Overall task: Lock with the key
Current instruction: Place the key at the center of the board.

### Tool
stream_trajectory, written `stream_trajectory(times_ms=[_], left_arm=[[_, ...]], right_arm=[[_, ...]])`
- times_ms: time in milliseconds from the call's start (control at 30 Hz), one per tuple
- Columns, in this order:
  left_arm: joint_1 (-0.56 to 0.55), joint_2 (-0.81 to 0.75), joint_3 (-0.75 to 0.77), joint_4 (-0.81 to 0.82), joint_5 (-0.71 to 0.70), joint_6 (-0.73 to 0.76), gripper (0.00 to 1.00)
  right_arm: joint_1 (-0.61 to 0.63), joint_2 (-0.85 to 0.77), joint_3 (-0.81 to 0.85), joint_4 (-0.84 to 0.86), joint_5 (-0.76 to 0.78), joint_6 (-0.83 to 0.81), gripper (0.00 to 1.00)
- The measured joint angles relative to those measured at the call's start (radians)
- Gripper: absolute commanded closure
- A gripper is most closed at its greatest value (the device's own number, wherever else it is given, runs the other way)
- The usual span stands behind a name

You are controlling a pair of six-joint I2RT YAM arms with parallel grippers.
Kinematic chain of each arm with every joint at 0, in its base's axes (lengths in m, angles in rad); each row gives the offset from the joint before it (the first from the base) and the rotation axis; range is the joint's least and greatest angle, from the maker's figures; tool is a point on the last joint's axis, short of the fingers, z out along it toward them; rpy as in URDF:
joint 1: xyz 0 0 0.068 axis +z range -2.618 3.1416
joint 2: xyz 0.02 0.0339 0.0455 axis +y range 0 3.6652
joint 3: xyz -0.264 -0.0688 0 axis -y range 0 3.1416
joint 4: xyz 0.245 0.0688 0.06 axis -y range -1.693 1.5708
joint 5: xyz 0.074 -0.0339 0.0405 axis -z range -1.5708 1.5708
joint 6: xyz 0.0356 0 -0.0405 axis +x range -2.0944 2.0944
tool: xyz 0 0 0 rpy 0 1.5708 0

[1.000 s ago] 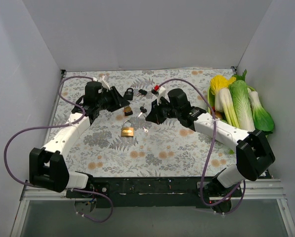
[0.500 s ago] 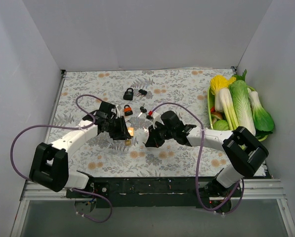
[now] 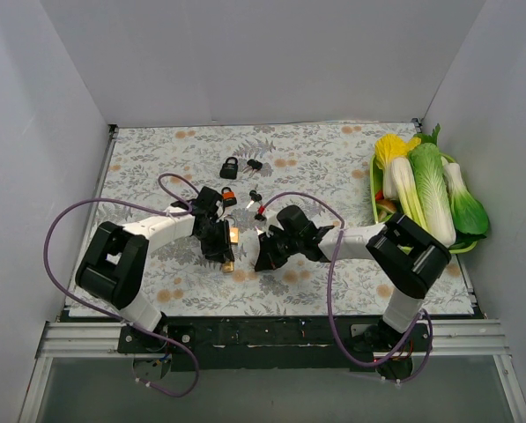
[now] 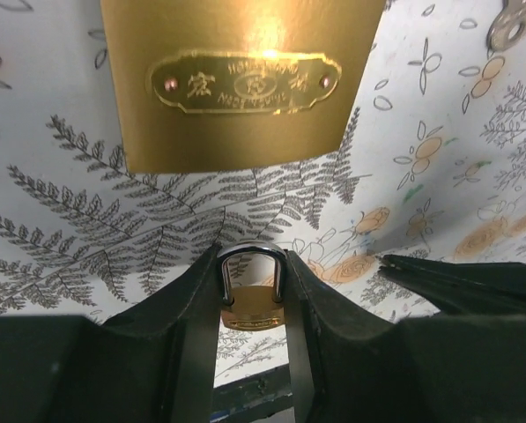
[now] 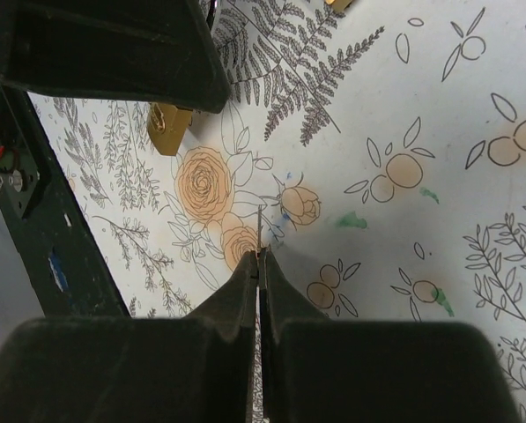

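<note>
My left gripper (image 3: 220, 251) points down over the floral mat, and its fingers close on the silver shackle of a small brass padlock (image 4: 252, 310), which also shows in the top view (image 3: 227, 264) and the right wrist view (image 5: 168, 126). A larger brass padlock (image 4: 245, 79) with an engraved plate lies flat beside it (image 3: 233, 234). My right gripper (image 3: 261, 260) is shut on a thin key (image 5: 259, 227), seen edge-on and sticking out past the fingertips. It hovers just right of the left gripper (image 5: 104, 48).
A black padlock (image 3: 230, 167), loose keys (image 3: 254, 164), a small orange padlock (image 3: 228, 196) and black-headed keys (image 3: 263, 205) lie farther back. A silvery key (image 4: 514, 22) lies near the large padlock. A tray of vegetables (image 3: 425, 189) fills the right side. The black table edge (image 3: 263, 330) is close.
Both grippers have come from the back of the mat toward its near middle and closer together. The left one now stands beside the large brass padlock.
</note>
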Motion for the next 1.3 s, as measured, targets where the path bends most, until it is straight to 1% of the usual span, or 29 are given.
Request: stream_trajectory(times_ms=[67,100,133,300,333,400,433,467,533,567,733,767,833,967,1100,1167,1233,1267,1300], left_arm=[[0.000,0.017,0.016,-0.002,0.000,-0.005,0.96],[-0.002,0.021,0.021,0.001,-0.002,-0.007,0.92],[-0.005,0.024,0.023,0.003,-0.003,-0.008,0.91],[-0.022,0.034,0.033,0.008,-0.005,-0.016,0.83],[-0.024,0.034,0.033,0.008,-0.007,-0.016,0.79],[-0.025,0.035,0.033,0.008,-0.007,-0.018,0.73],[-0.025,0.035,0.033,0.008,-0.008,-0.019,0.69],[-0.025,0.035,0.033,0.008,-0.008,-0.021,0.67],[-0.025,0.035,0.033,0.008,-0.011,-0.024,0.62],[-0.025,0.035,0.033,0.008,-0.011,-0.026,0.57],[-0.029,0.035,0.037,0.013,-0.004,-0.037,0.50],[-0.029,0.035,0.037,0.013,-0.003,-0.037,0.49],[-0.031,0.031,0.039,0.011,-0.003,-0.038,0.46],[-0.031,0.021,0.040,-0.004,-0.012,-0.033,0.43],[-0.031,-0.021,0.042,-0.034,-0.031,-0.015,0.36],[-0.029,-0.073,0.049,-0.040,-0.037,-0.003,0.27],[-0.021,-0.131,0.067,-0.042,-0.035,0.011,0.22],[-0.015,-0.161,0.082,-0.042,-0.028,0.021,0.12],[-0.004,-0.187,0.105,-0.042,-0.016,0.031,0.06]], right_arm=[[0.002,0.015,0.009,0.003,0.002,0.011,0.99],[0.002,0.021,0.013,0.003,0.003,0.015,0.99],[0.004,0.026,0.016,0.004,0.005,0.019,0.99],[0.006,0.034,0.021,0.005,0.013,0.032,0.93],[0.007,0.034,0.021,0.005,0.015,0.035,0.91],[0.011,0.034,0.021,0.005,0.022,0.042,0.86],[0.012,0.034,0.021,0.005,0.024,0.044,0.84],[0.013,0.035,0.023,0.004,0.027,0.045,0.80],[0.014,0.035,0.027,0.000,0.031,0.047,0.76],[0.014,0.035,0.029,0.000,0.035,0.048,0.73],[0.017,0.035,0.036,0.000,0.042,0.051,0.64],[0.018,0.034,0.038,-0.001,0.044,0.051,0.59],[0.018,0.033,0.040,-0.003,0.045,0.052,0.56],[0.018,0.014,0.046,-0.033,0.059,0.036,0.47],[0.018,-0.009,0.046,-0.066,0.063,0.014,0.44],[0.018,-0.031,0.046,-0.085,0.065,-0.002,0.39],[0.018,-0.054,0.047,-0.103,0.066,-0.021,0.37],[0.018,-0.071,0.049,-0.113,0.069,-0.034,0.33],[0.017,-0.090,0.055,-0.129,0.072,-0.047,0.30]])
